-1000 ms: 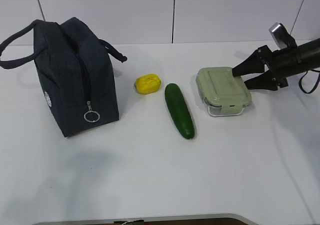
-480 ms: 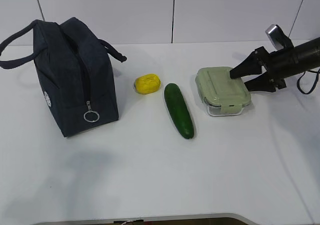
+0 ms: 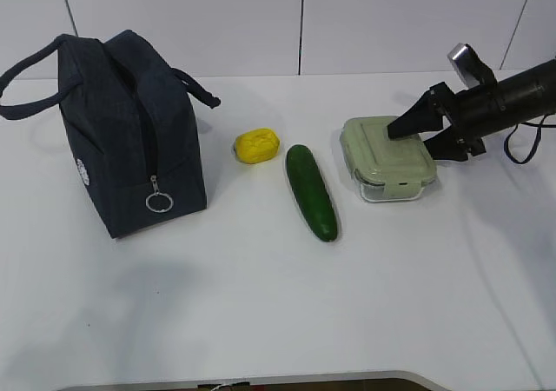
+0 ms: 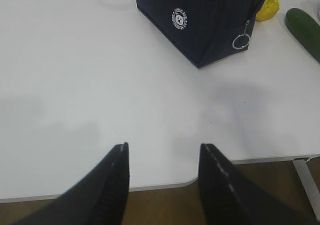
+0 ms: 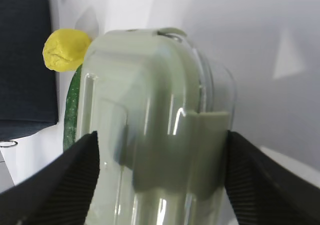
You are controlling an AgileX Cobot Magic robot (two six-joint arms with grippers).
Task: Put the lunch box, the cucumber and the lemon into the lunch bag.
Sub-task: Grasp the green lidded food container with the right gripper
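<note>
- The lunch box point(image 3: 387, 159) sits on the white worktop point(image 3: 261, 304), right of the cucumber point(image 3: 311, 191) and the lemon point(image 3: 257, 145); the lunch bag point(image 3: 130, 130) stands well apart at the far left, its zipper apparently closed.
- The right gripper point(image 3: 415, 135) is spread wide, its fingers flanking the box's near end. In the right wrist view the box point(image 5: 155, 130) fills the gap between both fingers, though whether the pads actually touch the glass is hard to tell.
- The left gripper point(image 4: 162, 157) is partly open and empty, hanging over bare worktop near the front edge, away from everything.
- Handling, as a judgement: the glass box is rigid and likely the heaviest item here; its walls are smooth and could slip, and a drop could crack it. The best hold is probably across the short width, under the lid's rim, squeezing firmly and lifting level.
- The bag looks soft and would need opening before anything goes in.
</note>
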